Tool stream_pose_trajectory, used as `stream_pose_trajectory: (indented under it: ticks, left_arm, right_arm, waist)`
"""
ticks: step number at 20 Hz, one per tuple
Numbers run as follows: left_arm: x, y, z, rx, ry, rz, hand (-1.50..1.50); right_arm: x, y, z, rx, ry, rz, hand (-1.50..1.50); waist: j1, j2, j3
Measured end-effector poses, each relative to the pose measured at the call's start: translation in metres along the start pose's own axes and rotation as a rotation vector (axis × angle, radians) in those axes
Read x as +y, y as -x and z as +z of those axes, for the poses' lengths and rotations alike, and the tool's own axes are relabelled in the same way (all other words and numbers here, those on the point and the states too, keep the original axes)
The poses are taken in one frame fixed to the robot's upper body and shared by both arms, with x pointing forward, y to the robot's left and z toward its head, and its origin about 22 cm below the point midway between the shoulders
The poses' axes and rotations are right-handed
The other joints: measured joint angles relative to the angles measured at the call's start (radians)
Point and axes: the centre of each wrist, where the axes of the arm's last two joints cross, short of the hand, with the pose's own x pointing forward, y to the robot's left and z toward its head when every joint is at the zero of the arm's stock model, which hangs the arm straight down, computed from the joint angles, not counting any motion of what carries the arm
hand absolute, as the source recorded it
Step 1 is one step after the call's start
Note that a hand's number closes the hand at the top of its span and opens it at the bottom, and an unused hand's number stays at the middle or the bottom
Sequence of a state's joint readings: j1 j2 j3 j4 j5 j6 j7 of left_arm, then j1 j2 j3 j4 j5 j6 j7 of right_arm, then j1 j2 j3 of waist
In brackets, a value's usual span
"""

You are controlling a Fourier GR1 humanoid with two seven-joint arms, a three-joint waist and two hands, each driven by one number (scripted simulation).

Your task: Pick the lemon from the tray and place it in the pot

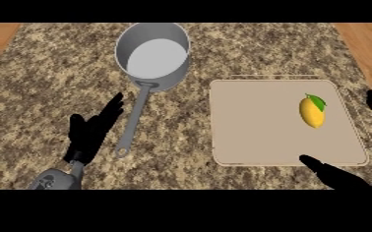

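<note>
The right hand [335,173] is nearest, low at the right, with one finger poking over the near edge of the tray [254,128]; I cannot tell if it is open or closed. It holds nothing, so the picking step has only begun. The lemon [312,111] lies on the tray's far right side. Next, I think this hand must reach forward and wrap around it. The pot [154,55] sits empty on the tabletop [58,69]. The left hand [93,130] rests open beside the pot's handle.
</note>
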State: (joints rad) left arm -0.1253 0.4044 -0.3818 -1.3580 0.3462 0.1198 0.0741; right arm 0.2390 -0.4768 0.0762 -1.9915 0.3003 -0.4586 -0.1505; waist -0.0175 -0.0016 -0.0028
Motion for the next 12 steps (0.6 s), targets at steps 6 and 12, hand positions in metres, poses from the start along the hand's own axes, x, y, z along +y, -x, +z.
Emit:
stream_pose_trajectory:
  ticks: [6,12]
  left_arm:
    - [0.002,-0.003,-0.004,-0.004,0.019,-0.004,0.0]
    - [-0.003,-0.002,-0.004,-0.011,0.029,-0.013,0.0]
  right_arm:
    - [-0.007,-0.018,-0.027,0.194,-0.086,-0.021,-1.5]
    - [0.003,0.01,-0.038,0.364,-0.291,0.053,-1.5]
  waist:
    - [0.016,0.002,0.001]
    - [0.028,0.004,0.003]
